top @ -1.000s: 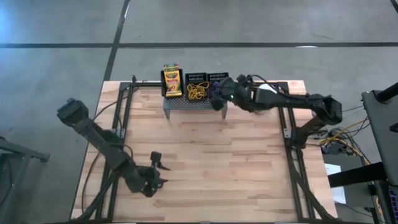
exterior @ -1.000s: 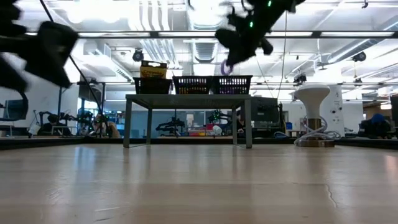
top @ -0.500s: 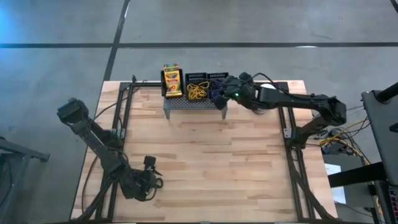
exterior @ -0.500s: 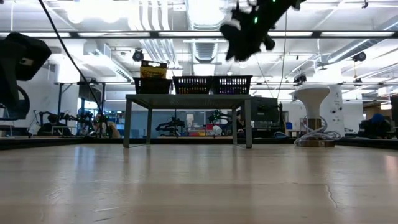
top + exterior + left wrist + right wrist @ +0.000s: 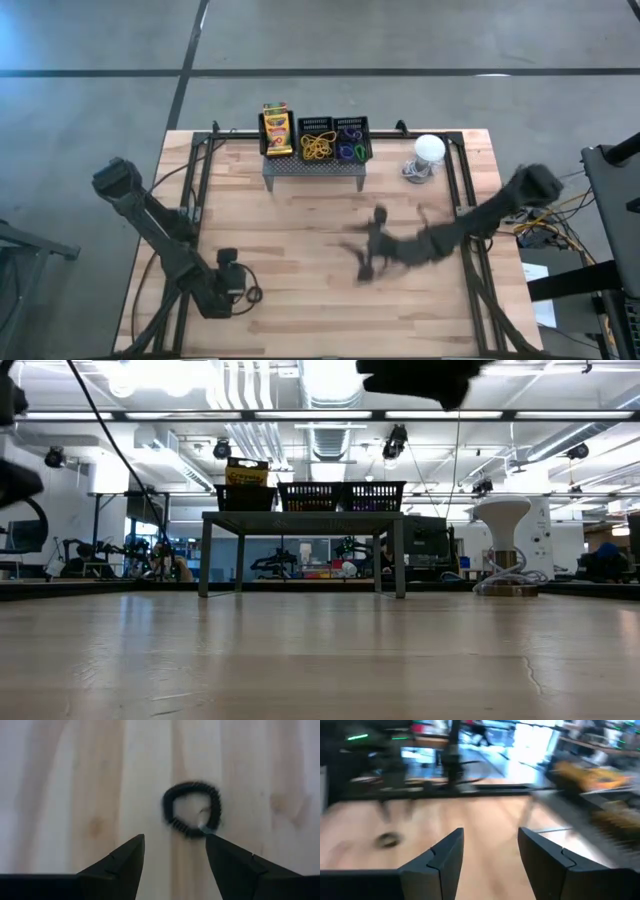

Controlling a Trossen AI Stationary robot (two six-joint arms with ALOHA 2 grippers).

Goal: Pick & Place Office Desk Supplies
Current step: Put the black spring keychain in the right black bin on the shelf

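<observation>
A black coiled loop (image 5: 192, 810) lies flat on the wood near the table's near left corner (image 5: 251, 295). My left gripper (image 5: 175, 855) hangs open just above it, pointing steeply down, with the loop ahead of its fingertips (image 5: 238, 287). My right gripper (image 5: 365, 265) is blurred over the table's middle, open with nothing between its fingers (image 5: 490, 855). On the grey stand (image 5: 315, 168) at the far edge stand three black mesh bins. One holds a crayon box (image 5: 276, 130), one yellow loops (image 5: 318, 149), one purple and blue loops (image 5: 350, 151).
A white ball-like object with a cable (image 5: 428, 150) sits right of the stand. In the low view the stand (image 5: 303, 520) rises at the far side, and bare wood (image 5: 320, 660) lies in front of it. Black frame rails run along both table sides.
My right gripper has let go of a purple loop over the rightmost bin. It then swung fast toward the table's middle and near edge, tipping up toward level. My left gripper has drifted toward the near left corner and rolled over the black loop.
</observation>
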